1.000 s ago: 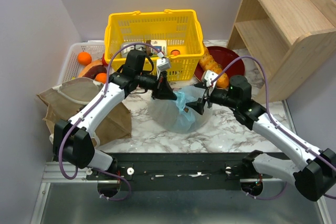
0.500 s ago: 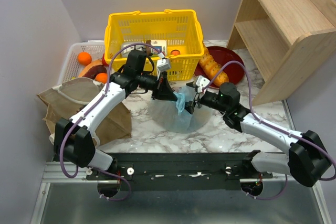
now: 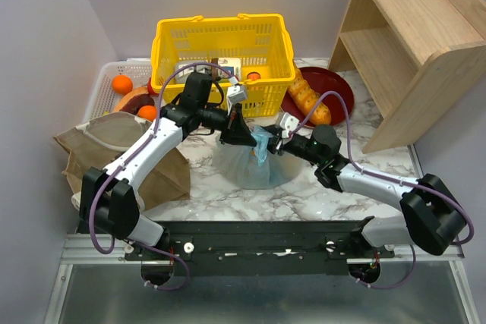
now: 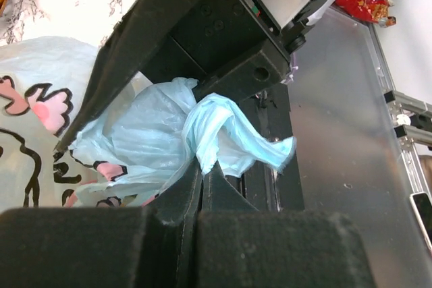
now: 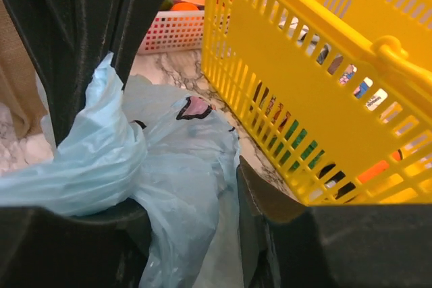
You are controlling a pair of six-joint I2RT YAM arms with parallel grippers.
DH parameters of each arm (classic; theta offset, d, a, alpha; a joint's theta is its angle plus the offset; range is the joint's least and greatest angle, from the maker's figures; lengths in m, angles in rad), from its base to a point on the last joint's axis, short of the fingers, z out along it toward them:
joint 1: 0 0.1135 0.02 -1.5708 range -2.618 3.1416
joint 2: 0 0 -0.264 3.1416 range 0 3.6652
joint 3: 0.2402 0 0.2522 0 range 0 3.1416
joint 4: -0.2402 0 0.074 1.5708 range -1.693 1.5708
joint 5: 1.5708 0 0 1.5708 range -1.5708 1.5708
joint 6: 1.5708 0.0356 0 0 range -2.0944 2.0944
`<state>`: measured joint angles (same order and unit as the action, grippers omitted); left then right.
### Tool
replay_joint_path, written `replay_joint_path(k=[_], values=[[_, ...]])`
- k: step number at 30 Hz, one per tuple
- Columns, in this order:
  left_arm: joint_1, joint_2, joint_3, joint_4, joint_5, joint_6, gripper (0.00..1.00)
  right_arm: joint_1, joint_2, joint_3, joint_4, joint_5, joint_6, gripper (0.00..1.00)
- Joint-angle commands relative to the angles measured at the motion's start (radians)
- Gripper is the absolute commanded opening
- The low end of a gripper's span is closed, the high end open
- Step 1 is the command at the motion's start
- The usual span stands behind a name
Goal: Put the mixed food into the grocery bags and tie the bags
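**Top view.** Worktop [image 3: 304,187] is white marble pattern with grey veins. Pale lilac-grey walls [image 3: 83,13] close in at the left and back. A grey metal sheet [image 3: 250,297] runs along the near edge at 6 o'clock.
- Wooden shelf unit [image 3: 402,28] at 2 o'clock.
- Yellow basket [image 3: 220,32] at 12, with a carton [image 3: 229,66] inside; its label is too small to read.
- White crate [image 3: 102,81] at 10, holding oranges [image 3: 121,83].
- Red plate [image 3: 340,89] with a bread loaf [image 3: 307,100] at 1.
- Tan bag [image 3: 99,146] slumped on the marble at 9.
- Light-blue bag [image 3: 254,168] sits mid-worktop, its top gathered upward.
- Left pincer [image 3: 241,136] meets the gathered top from the 10 o'clock side, right pincer [image 3: 272,146] from 3 o'clock.

**Left wrist.** The left pincer's fingers [image 4: 169,220] are pressed together, pinching a twisted strip of the light-blue bag [image 4: 155,133]. The bag's print shows pink and white shapes with black outlines and no lettering that can be read. The metal sheet lies at 3 o'clock. A red-orange packet [image 4: 364,5] sits in the 1 o'clock corner, its print too blurred to read.

**Right wrist.** The right pincer's fingers [image 5: 263,214] stand partway apart. Bag film is bunched between them and lies against the finger at 7 o'clock. No squeeze on the film shows. The left pincer's black fingers hold the bag's top at 11 o'clock. Basket mesh fills 1 to 4 o'clock, with green and blue packs behind it whose lettering is illegible. The white crate with an orange is at 12, and the tan bag's edge is at 9
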<state>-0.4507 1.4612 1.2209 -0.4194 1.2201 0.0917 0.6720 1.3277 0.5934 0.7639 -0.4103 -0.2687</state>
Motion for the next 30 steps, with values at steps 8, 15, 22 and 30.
replay_joint_path(k=[8, 15, 22, 30], values=[[0.015, -0.036, 0.058, -0.185, -0.086, 0.135, 0.00, -0.003, -0.122, 0.048, -0.290, 0.286, 0.020, 0.01], [-0.012, -0.113, 0.051, -0.154, -0.343, 0.154, 0.00, -0.003, -0.291, 0.092, -0.576, 0.473, 0.049, 0.01], [-0.152, -0.180, 0.035, -0.087, -0.669, 0.218, 0.00, -0.003, -0.338, 0.187, -0.882, 0.416, 0.097, 0.01], [-0.310, -0.254, -0.099, 0.016, -0.938, 0.310, 0.00, -0.003, -0.424, 0.146, -0.942, 0.203, 0.118, 0.01]])
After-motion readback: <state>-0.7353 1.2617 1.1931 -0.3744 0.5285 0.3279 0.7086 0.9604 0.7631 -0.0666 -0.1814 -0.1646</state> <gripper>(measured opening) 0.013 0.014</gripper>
